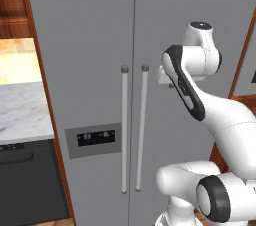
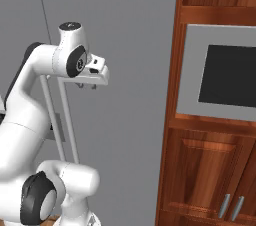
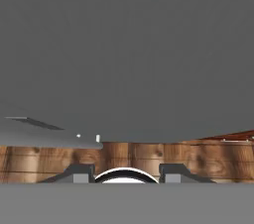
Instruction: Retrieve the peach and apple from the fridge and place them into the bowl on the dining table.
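- Facing the fridge [image 1: 90,45], both grey doors shut; two vertical bar handles [image 1: 124,130] flank the centre seam, dark display panel [image 1: 95,138] on the left door.
- Gripper [image 2: 86,86] hangs pointing down in front of the right door, beside the handles, touching neither.
- Jaws open, fingers [image 3: 174,171] wide apart, nothing held.
- Marble counter [image 1: 20,110] over a dark appliance [image 1: 27,180] sits left of the fridge.
- Wood cabinet [image 2: 210,170] with built-in oven [image 2: 220,75] stands to the right.
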